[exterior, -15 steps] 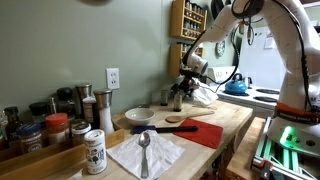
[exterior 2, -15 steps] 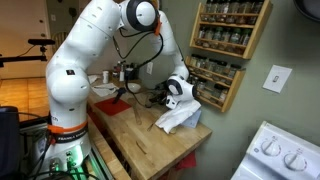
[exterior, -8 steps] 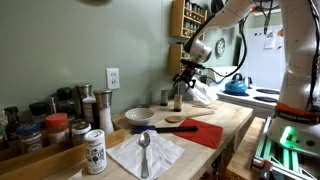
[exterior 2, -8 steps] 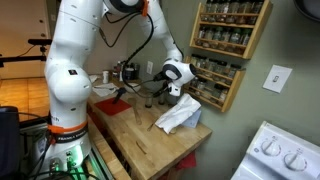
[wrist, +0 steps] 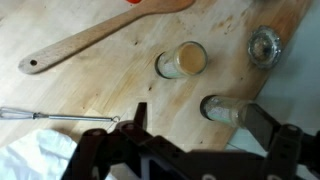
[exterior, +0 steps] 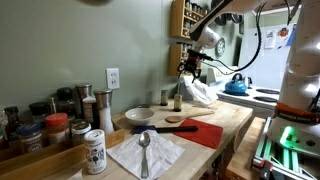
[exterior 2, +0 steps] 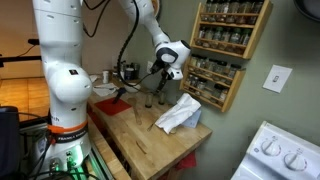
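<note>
Above the worktop (wrist: 120, 85), the end effector (wrist: 200, 114) hangs wide open and empty; below it a small bottle (wrist: 222, 108) stands just beside an open jar (wrist: 182, 60); a wooden spoon (wrist: 100, 35) lies nearby

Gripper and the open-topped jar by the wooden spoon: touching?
Apart. The wrist view shows bare counter all around the jar; in an exterior view the gripper hangs above it.

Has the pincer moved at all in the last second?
Yes. The pincer has risen straight up, away from the small bottle standing below it, and is now closer to the wall spice rack.
</note>
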Motion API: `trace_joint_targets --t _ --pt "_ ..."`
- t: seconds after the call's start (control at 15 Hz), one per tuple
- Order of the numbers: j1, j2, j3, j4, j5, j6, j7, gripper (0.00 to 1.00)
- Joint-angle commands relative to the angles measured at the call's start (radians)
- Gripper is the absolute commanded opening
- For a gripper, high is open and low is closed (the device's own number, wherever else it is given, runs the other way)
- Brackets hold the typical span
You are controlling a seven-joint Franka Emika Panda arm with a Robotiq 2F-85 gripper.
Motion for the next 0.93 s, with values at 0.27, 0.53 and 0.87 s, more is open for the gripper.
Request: trace_joint_targets --t 0.27,0.53,0.87 --pt "0.001 -0.198 0.084 -0.046 -0.28 -0.008 -0.068 1.0" --pt "0.013 -0.238 0.124 -0.033 -0.375 -0.012 -0.153 1.0" --pt "0.015 -0.229 0.132 -0.015 -0.375 -0.004 -0.165 1.0"
